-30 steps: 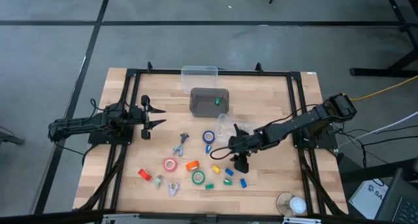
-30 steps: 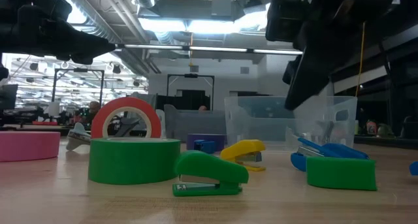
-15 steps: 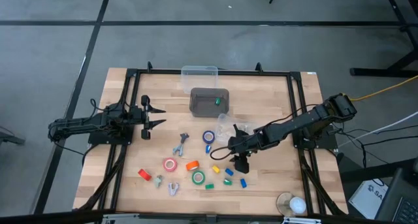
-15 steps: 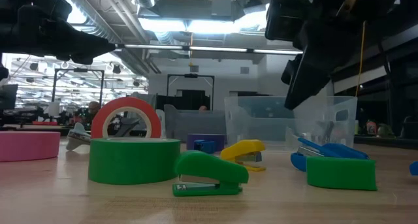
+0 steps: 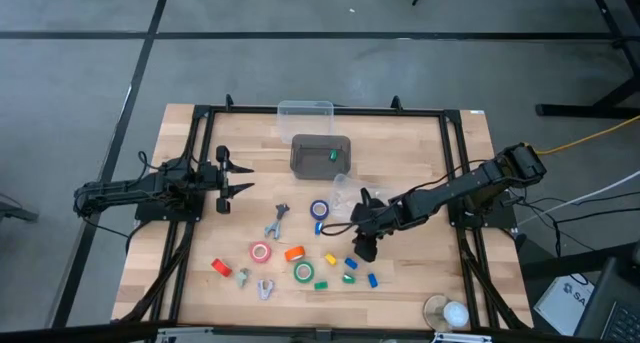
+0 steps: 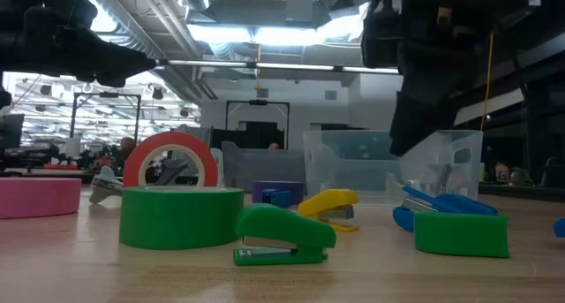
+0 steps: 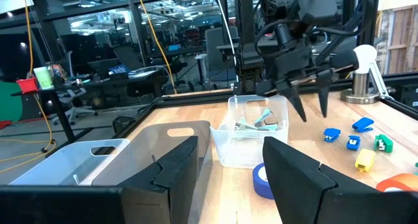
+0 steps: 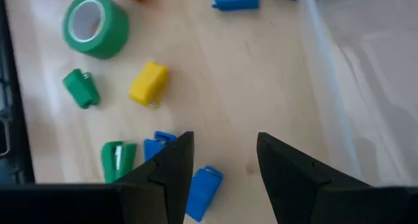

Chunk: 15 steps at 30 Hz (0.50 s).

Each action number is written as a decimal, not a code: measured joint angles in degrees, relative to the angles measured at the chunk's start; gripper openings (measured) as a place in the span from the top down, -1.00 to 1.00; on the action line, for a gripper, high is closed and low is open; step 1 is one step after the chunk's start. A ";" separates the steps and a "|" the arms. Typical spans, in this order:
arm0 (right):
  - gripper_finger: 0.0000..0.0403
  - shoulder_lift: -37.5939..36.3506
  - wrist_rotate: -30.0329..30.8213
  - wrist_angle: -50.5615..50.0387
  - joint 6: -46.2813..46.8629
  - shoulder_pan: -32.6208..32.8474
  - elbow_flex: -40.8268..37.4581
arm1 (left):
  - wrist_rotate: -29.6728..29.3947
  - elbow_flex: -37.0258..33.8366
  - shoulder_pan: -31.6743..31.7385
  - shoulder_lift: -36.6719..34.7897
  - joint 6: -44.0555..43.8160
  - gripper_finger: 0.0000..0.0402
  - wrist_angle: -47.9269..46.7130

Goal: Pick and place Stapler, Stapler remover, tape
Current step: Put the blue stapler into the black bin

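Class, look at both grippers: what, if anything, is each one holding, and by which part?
Nothing is held. The right gripper hangs open above the small staplers with bare wood between its fingers. The left gripper waits open at the table's left side, empty too.

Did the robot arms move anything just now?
Only the right gripper shifted a little toward the small blue, yellow and green staplers, jaws open, holding nothing. The left gripper stayed waiting, open. The green tape roll and everything else on the wooden table stayed put.

Two dark jointed arms, black cables alongside, chunky angular black fingers.
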 joint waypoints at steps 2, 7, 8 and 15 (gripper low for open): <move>0.15 0.00 0.42 -0.57 1.82 0.08 0.00 | 0.00 -0.01 0.00 0.00 0.00 0.16 0.00; 0.15 0.00 2.60 -2.34 3.23 1.24 1.46 | 0.00 0.00 0.00 0.00 0.00 0.16 0.00; 0.15 0.00 3.52 -3.27 3.23 1.92 2.06 | 0.00 0.01 0.00 0.01 0.00 0.16 0.00; 0.15 0.09 13.04 -12.82 4.79 8.35 7.37 | 0.00 -0.01 -0.01 -0.01 0.00 0.16 0.00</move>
